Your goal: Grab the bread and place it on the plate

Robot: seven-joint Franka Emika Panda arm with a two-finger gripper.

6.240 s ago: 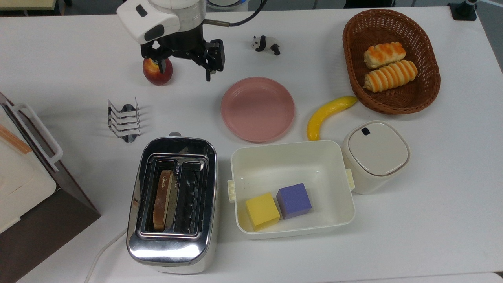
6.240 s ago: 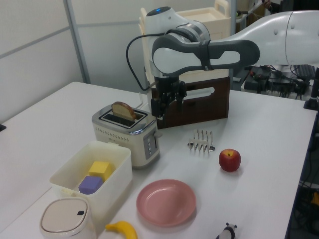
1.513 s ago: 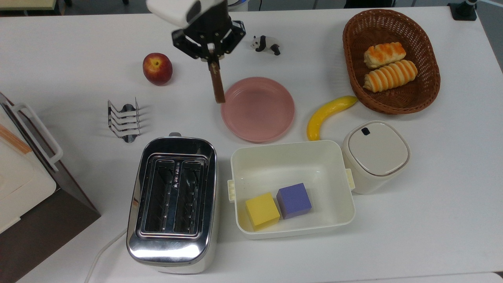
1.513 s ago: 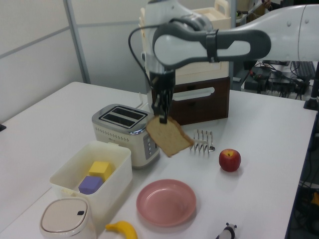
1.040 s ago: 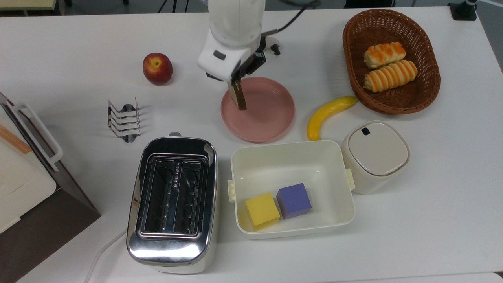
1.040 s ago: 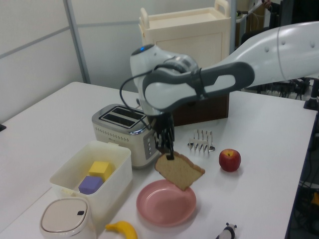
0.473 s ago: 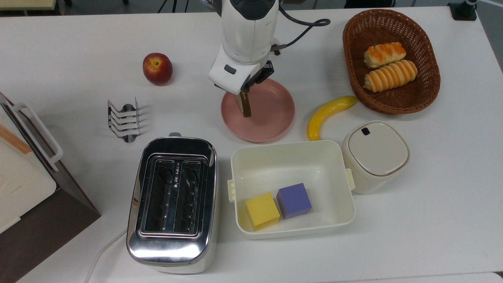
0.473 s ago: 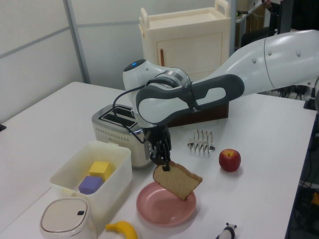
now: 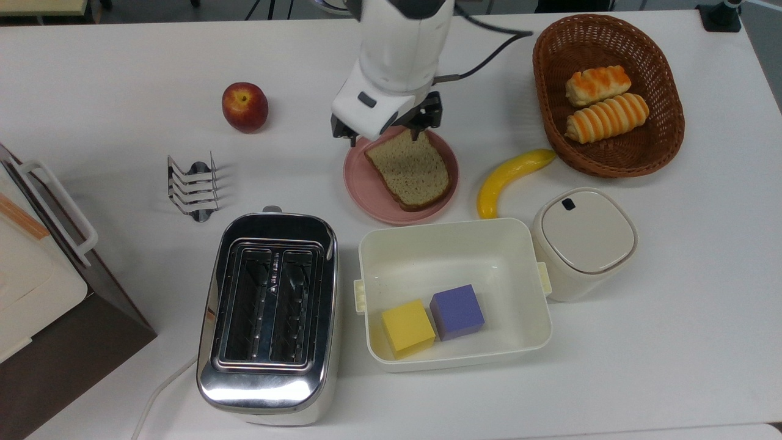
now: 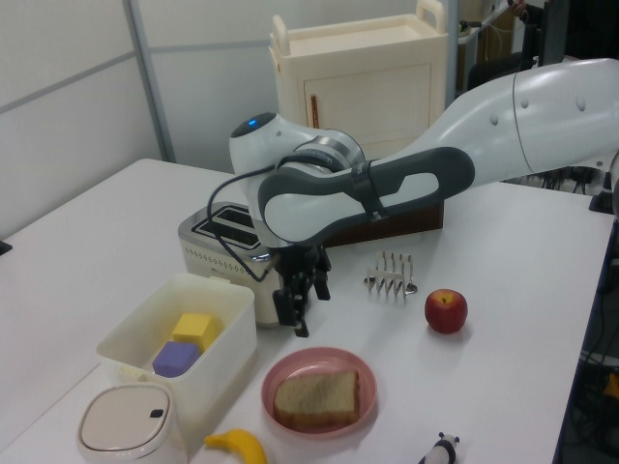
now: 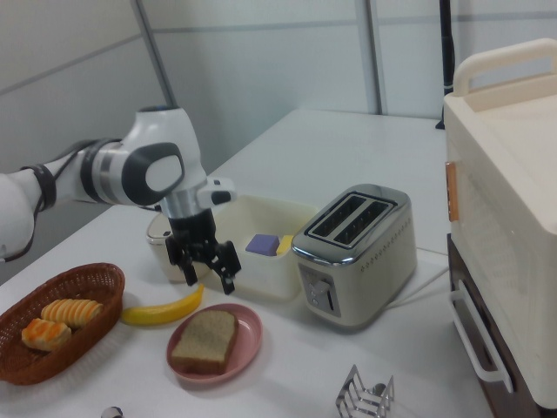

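Bread (image 9: 408, 168) lies flat on the plate (image 9: 365, 189); gripper (image 11: 203, 263) hovers above, fingers seemingly spread.

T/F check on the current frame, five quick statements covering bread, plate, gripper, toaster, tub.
1. The bread lies flat on the plate. True.
2. The gripper is shut on the bread. False: it is open and hangs above the plate with nothing between the fingers.
3. The toaster has a slice in one slot. False: both slots are empty.
4. The cream tub holds a yellow cube and a purple cube. True.
5. The banana sits in the basket. False: it lies on the table between plate and basket; the basket holds two striped rolls.
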